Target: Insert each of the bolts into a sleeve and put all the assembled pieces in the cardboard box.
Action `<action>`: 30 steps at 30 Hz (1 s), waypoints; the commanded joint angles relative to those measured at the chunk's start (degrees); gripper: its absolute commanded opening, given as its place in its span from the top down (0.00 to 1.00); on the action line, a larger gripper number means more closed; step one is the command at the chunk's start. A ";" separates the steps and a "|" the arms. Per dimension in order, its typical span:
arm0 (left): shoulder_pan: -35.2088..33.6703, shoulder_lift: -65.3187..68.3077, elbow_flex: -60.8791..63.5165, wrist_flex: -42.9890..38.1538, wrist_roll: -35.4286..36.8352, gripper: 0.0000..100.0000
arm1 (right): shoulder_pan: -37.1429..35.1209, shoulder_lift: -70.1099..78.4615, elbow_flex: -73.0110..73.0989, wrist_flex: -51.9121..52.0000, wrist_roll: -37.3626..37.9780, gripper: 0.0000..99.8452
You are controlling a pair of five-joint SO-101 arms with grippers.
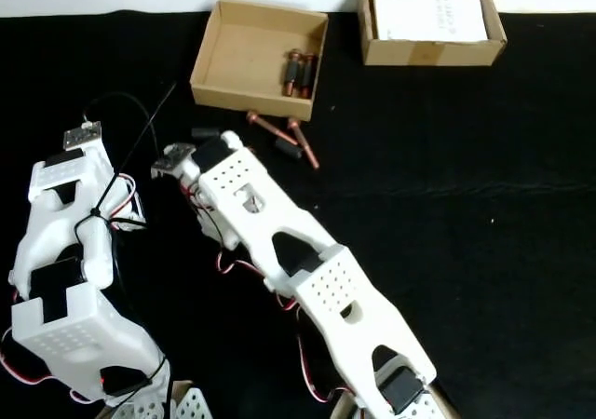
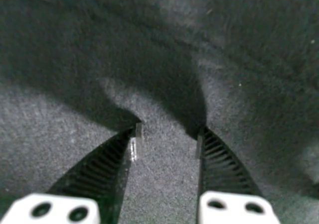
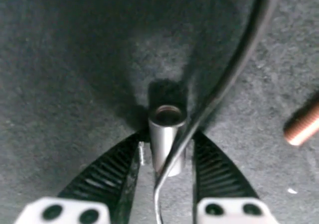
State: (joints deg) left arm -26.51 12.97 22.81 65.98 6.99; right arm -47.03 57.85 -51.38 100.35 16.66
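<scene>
Your right gripper [image 3: 168, 137] is closing on a metal sleeve [image 3: 167, 147]. The sleeve sits between the two ribbed fingers [image 3: 114, 169], its open end pointing up toward the wrist camera. A black cable [image 3: 239, 59] crosses just in front of it, and the threaded tip of a copper bolt [image 3: 303, 126] lies nearby on the black cloth [image 3: 60, 59].

From above, that arm reaches across the table to a spot just short of the cardboard box [image 1: 237, 60]. Two assembled pieces [image 1: 298, 73] already lie inside the box against its right side wall.

Two bolts [image 1: 268, 124] are loose on the cloth just in front of the box. One is angled toward the other, with a dark sleeve [image 1: 288, 151] between them and another dark sleeve [image 1: 207, 132] near the gripper.

Your left gripper [image 2: 169, 132] is released, its fingers spread and nothing between them. It hangs over bare cloth, well apart from the parts.

A second cardboard box [image 1: 433, 51] with a sheet of paper [image 1: 428, 14] in it stands at the far edge.
</scene>
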 commanded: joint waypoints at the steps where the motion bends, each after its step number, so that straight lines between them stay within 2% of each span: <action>1: -1.27 0.04 -1.54 0.26 0.35 0.82 | 0.22 -0.75 3.12 0.57 2.11 0.92; 4: -1.27 0.04 -1.63 0.26 0.35 0.82 | 1.10 -1.10 2.95 0.48 2.02 1.00; 7: -1.63 -0.57 -1.63 0.70 0.35 0.82 | 4.00 -1.54 0.04 0.66 1.93 0.99; 10: -1.98 -0.48 -4.35 5.89 0.44 0.82 | 8.57 -2.77 -5.05 0.75 -0.18 0.99; 13: 0.75 -0.48 -10.86 12.66 0.88 0.82 | 13.23 -9.89 -5.85 0.75 -1.67 0.99; 17: 8.13 -0.04 -24.75 22.95 7.65 0.82 | 18.68 -23.16 -0.75 0.75 -3.52 0.99; 19: 13.67 0.13 -31.69 26.29 8.53 0.82 | 21.14 -29.05 2.77 0.66 -5.19 0.99; 22: 22.37 0.31 -38.64 27.69 10.64 0.82 | 25.54 -35.91 7.52 0.48 -8.00 0.99; 26: 31.78 4.35 -43.03 27.43 18.20 0.82 | 32.92 -37.14 12.88 -4.09 -8.53 0.99; 30: 35.47 15.16 -51.65 27.78 23.30 0.82 | 34.59 -35.74 19.30 -12.18 -8.62 0.99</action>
State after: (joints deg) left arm 6.90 22.90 -21.67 93.32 26.42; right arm -13.45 24.88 -34.51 92.62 8.48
